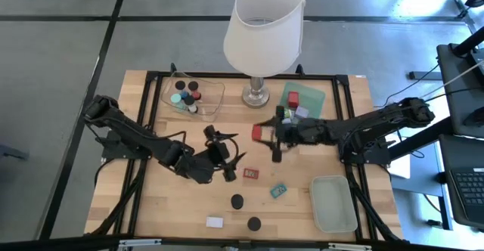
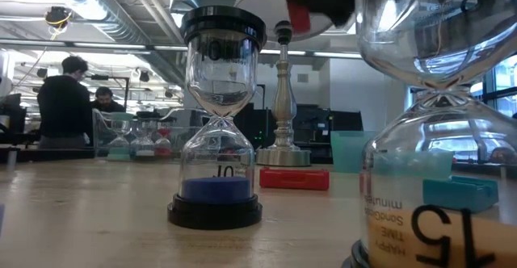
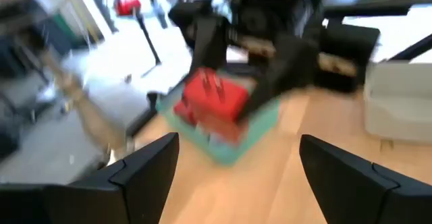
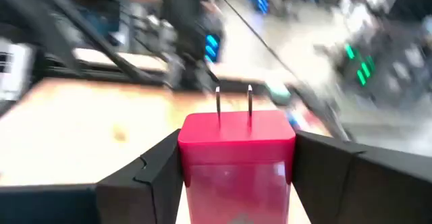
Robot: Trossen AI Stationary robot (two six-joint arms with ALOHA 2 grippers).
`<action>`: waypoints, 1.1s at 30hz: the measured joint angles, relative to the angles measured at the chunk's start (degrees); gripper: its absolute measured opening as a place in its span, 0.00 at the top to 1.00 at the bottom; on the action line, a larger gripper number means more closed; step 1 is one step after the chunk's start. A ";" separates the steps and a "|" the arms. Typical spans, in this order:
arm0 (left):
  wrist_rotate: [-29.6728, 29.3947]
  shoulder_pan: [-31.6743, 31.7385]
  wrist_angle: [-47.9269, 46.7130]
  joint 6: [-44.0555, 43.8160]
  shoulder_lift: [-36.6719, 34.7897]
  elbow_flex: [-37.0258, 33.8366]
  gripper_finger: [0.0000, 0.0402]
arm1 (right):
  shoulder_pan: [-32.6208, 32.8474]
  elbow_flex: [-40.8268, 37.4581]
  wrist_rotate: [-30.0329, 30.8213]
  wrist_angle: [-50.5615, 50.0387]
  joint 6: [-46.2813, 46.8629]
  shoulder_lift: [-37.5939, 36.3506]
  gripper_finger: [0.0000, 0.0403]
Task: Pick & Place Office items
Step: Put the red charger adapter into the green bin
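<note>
2 black jointed arms (image 1: 144,141), angular fingers (image 3: 142,166)

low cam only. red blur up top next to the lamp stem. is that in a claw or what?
Observer: Yes. The right claw is shut on a red plug, its two prongs pointing away from the wrist.
Operator: where's the left one? can't find it here.
Observer: The left claw is open with nothing between its fingers. From above it sits over the middle of the table, facing the plug.
Operator: what's loose on the table besides my two hourglasses and the red tag?
Observer: From above, a white block lies at the front edge and a teal tag lies beside the pale tray.
</note>
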 joint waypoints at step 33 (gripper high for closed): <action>0.78 0.04 -31.76 -31.90 -1.85 0.00 0.24 | -30.77 0.00 6.43 -60.14 35.27 -0.42 0.47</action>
